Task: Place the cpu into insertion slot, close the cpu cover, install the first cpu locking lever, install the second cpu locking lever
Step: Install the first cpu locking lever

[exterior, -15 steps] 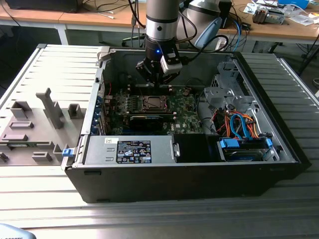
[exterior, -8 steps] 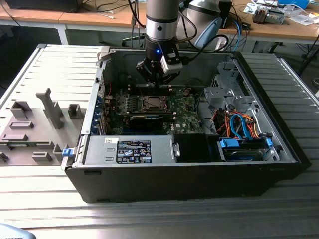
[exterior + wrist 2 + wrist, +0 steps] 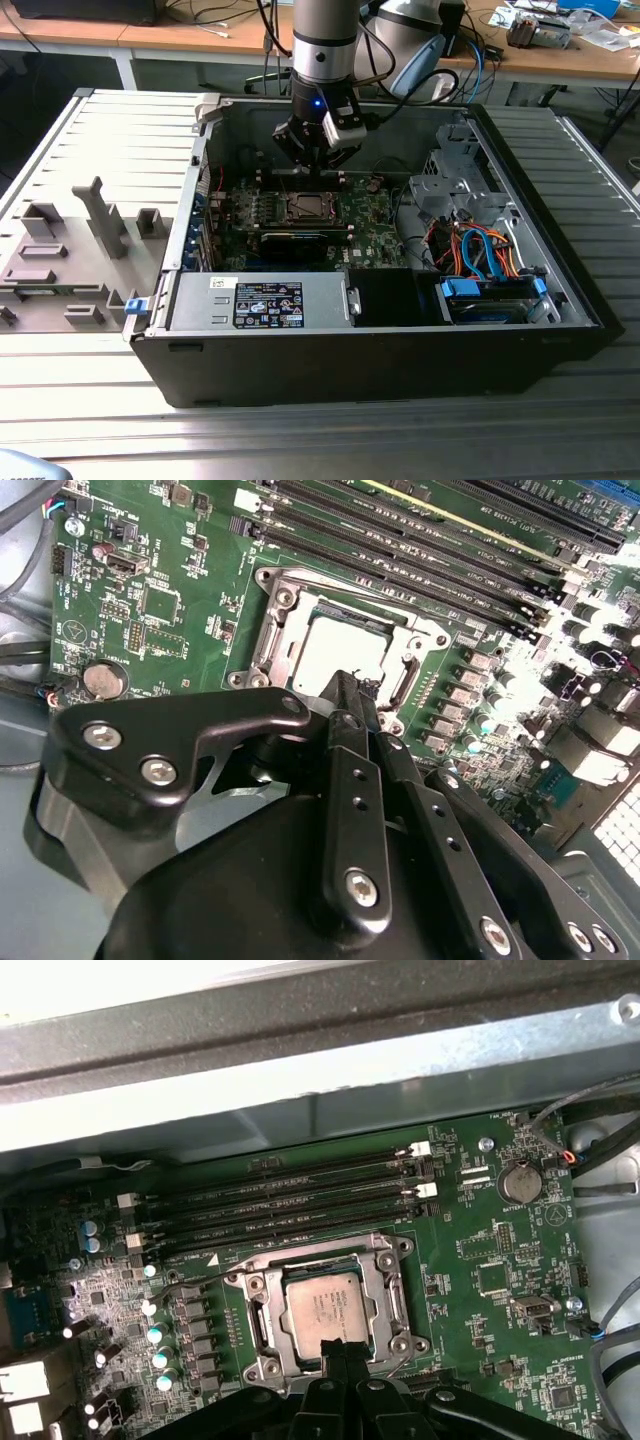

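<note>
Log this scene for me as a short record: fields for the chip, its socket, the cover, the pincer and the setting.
cpu: lies flat in the insertion slot, silver top up
cpu cover: down, framing the chip, which shows through its window
pincer: shut, tips at the edge of the cpu, over the green board
setting: open computer case, arm reaching in from above

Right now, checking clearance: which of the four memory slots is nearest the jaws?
The memory slot beside the cpu; the other three lie beyond it, toward the case wall.
</note>
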Action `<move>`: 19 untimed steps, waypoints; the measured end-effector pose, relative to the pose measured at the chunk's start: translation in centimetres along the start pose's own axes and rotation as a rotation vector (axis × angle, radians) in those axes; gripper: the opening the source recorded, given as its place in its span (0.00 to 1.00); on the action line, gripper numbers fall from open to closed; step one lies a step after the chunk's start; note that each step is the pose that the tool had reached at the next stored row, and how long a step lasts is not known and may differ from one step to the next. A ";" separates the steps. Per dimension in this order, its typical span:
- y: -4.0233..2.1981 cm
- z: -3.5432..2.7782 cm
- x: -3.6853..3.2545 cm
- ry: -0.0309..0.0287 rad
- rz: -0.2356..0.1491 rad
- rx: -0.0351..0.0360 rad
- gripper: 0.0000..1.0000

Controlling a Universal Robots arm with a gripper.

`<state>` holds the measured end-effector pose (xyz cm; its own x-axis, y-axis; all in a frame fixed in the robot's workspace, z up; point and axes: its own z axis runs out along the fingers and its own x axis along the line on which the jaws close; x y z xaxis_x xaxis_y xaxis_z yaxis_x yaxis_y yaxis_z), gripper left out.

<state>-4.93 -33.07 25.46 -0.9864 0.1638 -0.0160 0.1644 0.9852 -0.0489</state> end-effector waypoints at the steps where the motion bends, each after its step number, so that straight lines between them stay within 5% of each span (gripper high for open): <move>1: 0.00 0.00 0.00 -0.0001 -0.001 0.0000 0.11; 19: 0.00 0.00 0.00 -0.0011 -0.022 -0.0004 0.11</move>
<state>-4.93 -33.07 25.45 -0.9897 0.1422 -0.0160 0.1428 0.9885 -0.0489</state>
